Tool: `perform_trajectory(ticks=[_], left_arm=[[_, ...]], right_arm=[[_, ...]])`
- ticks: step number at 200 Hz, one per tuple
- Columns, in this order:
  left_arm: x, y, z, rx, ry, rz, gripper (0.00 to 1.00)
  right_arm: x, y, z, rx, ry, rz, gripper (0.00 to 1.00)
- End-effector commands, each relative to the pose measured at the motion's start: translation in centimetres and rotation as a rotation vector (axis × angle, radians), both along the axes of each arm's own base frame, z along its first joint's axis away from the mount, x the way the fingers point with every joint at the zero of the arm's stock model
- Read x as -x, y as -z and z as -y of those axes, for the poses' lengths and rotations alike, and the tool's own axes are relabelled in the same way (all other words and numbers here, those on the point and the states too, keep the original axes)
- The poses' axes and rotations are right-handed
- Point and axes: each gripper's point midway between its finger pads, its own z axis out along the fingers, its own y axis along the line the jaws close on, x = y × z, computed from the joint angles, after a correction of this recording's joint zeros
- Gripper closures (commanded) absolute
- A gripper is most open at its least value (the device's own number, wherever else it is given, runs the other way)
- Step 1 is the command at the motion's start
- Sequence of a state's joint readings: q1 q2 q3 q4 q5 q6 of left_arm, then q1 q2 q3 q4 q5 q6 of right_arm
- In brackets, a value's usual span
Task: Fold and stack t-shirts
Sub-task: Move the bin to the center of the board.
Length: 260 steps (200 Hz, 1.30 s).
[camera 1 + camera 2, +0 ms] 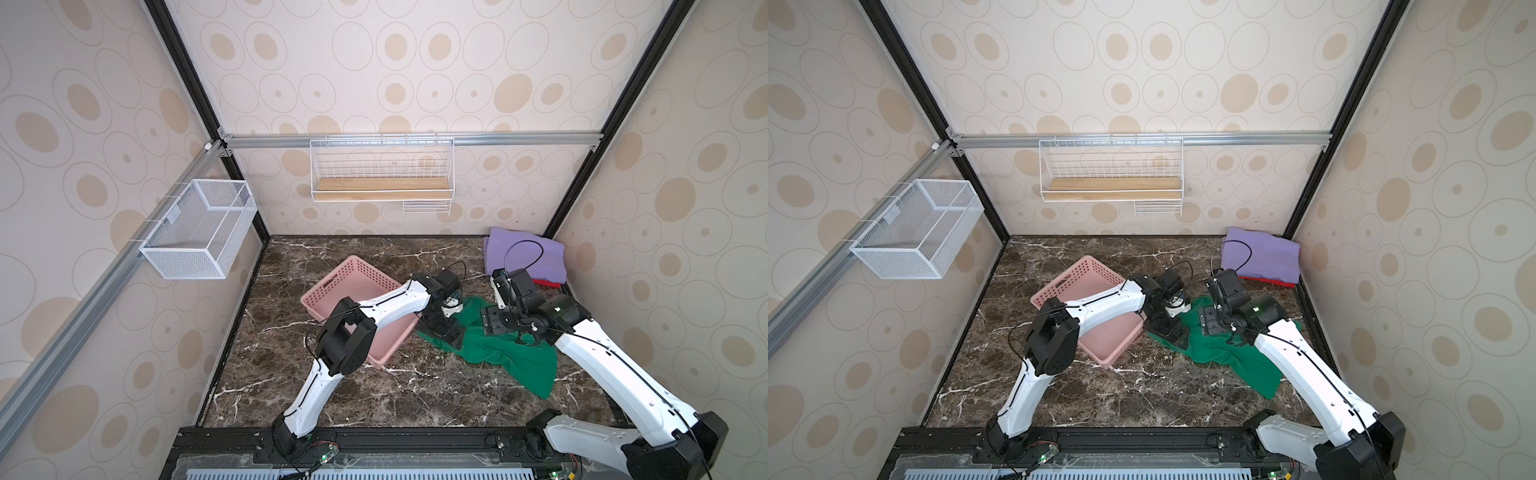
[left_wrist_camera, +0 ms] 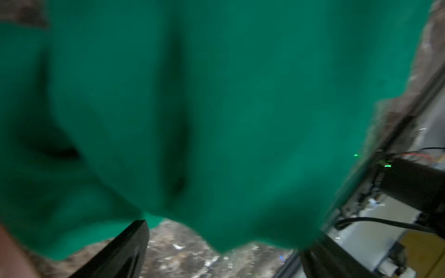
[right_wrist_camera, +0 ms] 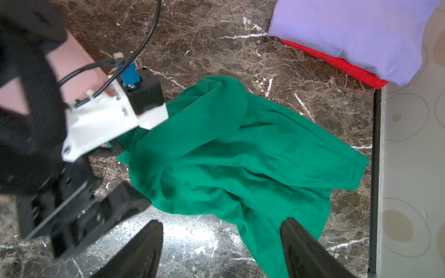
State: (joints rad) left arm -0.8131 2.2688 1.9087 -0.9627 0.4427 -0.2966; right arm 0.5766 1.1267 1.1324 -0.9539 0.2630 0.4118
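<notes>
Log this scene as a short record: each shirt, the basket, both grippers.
green t-shirt: crumpled and unfolded on the marble table
lavender t-shirt: folded, lying on the red t-shirt in the far right corner
red t-shirt: only its edge shows under the lavender one
pink basket: no shirt visible inside; left arm crosses above it
left gripper: open, low at the green t-shirt's edge beside the basket
right gripper: open, over the green t-shirt, holding nothing

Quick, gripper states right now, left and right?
Left gripper: open, holding nothing.
Right gripper: open over the green shirt, holding nothing.
</notes>
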Motion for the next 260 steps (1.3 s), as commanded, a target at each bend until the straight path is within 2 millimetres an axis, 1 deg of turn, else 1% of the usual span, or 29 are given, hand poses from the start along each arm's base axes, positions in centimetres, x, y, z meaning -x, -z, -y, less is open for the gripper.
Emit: perform_trajectory(ticks=[1, 12, 23, 35, 47, 59, 70, 87, 112, 123, 136, 142, 146, 153, 159, 165, 175, 182, 188, 195, 203, 217, 218, 219, 222, 232, 251, 260], left_arm=[[-2.8, -1.7, -4.0, -0.069, -0.134, 0.035, 0.01], [-3.3, -2.1, -6.7, -0.123, -0.192, 0.062, 0.01], [-3.6, -2.7, -9.8, -0.177, -0.257, 0.086, 0.01], [-3.6, -3.1, -14.0, -0.259, -0.343, 0.108, 0.01], [-3.4, -3.5, -18.9, -0.344, -0.444, 0.118, 0.01], [-2.6, -3.9, -23.9, -0.423, -0.553, 0.107, 0.01], [-1.4, -4.2, -28.3, -0.494, -0.637, 0.098, 0.01], [0.9, -5.0, -33.9, -0.594, -0.716, 0.095, 0.01], [4.2, -5.0, -39.8, -0.717, -0.782, 0.065, 0.01], [4.8, -5.6, -41.3, -0.744, -0.815, 0.062, 0.01], [4.4, -7.0, -42.3, -0.788, -0.841, 0.101, 0.01], [4.1, -7.5, -42.0, -0.762, -0.869, 0.103, 0.01], [3.7, -7.8, -41.2, -0.712, -0.888, 0.101, 0.01], [2.8, -8.6, -39.3, -0.611, -0.923, 0.121, 0.01], [1.6, -9.9, -37.3, -0.534, -0.935, 0.183, 0.01], [0.3, -11.5, -35.0, -0.459, -0.919, 0.263, 0.01], [-1.9, -14.2, -30.2, -0.315, -0.856, 0.380, 0.01], [-3.2, -15.5, -26.4, -0.205, -0.800, 0.413, 0.01], [-4.2, -16.0, -23.3, -0.107, -0.758, 0.399, 0.01], [-5.3, -16.0, -20.0, -0.006, -0.717, 0.359, 0.01], [-6.3, -15.7, -17.2, 0.046, -0.678, 0.323, 0.01], [-8.0, -15.0, -13.4, 0.072, -0.581, 0.311, 0.01], [-8.3, -15.3, -13.0, 0.081, -0.573, 0.316, 0.01], [-8.3, -15.0, -12.8, 0.077, -0.566, 0.311, 0.01], [-8.6, -14.8, -12.1, 0.083, -0.545, 0.308, 0.01], [-9.8, -14.0, -10.5, 0.095, -0.511, 0.291, 0.01], [-12.7, -12.1, -8.8, 0.112, -0.520, 0.258, 0.01], [-14.2, -11.0, -8.4, 0.110, -0.540, 0.244, 0.01]], right_arm=[[1.0, 0.7, 0.9, 0.016, 0.022, -0.029, 0.17], [1.1, 1.1, 1.1, 0.025, 0.024, -0.038, 0.17], [1.1, 1.3, 1.1, 0.026, 0.027, -0.042, 0.17], [0.9, 1.6, 1.0, 0.019, 0.026, -0.043, 0.17], [0.8, 1.7, 0.7, 0.016, 0.022, -0.047, 0.17], [0.7, 2.0, 0.6, 0.017, 0.021, -0.054, 0.17], [0.5, 2.2, 0.5, 0.017, 0.016, -0.062, 0.17], [0.4, 2.4, 0.2, 0.014, 0.005, -0.068, 0.17], [0.1, 2.3, -0.4, -0.008, -0.006, -0.069, 0.18], [-0.1, 2.2, -0.7, -0.013, -0.011, -0.068, 0.18], [-0.1, 2.2, -0.7, -0.017, -0.014, -0.070, 0.18], [-0.1, 2.1, -0.8, -0.020, -0.016, -0.069, 0.17], [0.0, 2.2, -0.9, -0.023, -0.018, -0.071, 0.17], [0.1, 2.4, -0.8, -0.023, -0.017, -0.076, 0.17], [0.2, 2.5, -0.7, -0.023, -0.014, -0.079, 0.17], [0.4, 2.7, -0.6, -0.020, -0.011, -0.083, 0.18], [0.6, 2.8, -0.5, -0.021, -0.006, -0.086, 0.18], [0.7, 2.8, -0.3, -0.020, -0.001, -0.086, 0.17], [0.7, 2.7, -0.4, -0.024, -0.001, -0.085, 0.18], [0.7, 2.8, -0.4, -0.026, -0.001, -0.085, 0.18], [0.7, 2.8, -0.4, -0.027, -0.001, -0.085, 0.18], [0.6, 2.6, -0.5, -0.030, -0.002, -0.081, 0.18], [0.6, 2.6, -0.5, -0.030, -0.002, -0.082, 0.18], [0.6, 2.6, -0.5, -0.030, -0.002, -0.083, 0.18], [0.6, 2.5, -0.5, -0.030, -0.004, -0.081, 0.18], [0.7, 2.3, -0.5, -0.034, -0.006, -0.078, 0.18], [1.1, 2.2, -0.1, -0.033, -0.004, -0.074, 0.17], [1.5, 2.4, 0.1, -0.032, -0.003, -0.076, 0.17]])
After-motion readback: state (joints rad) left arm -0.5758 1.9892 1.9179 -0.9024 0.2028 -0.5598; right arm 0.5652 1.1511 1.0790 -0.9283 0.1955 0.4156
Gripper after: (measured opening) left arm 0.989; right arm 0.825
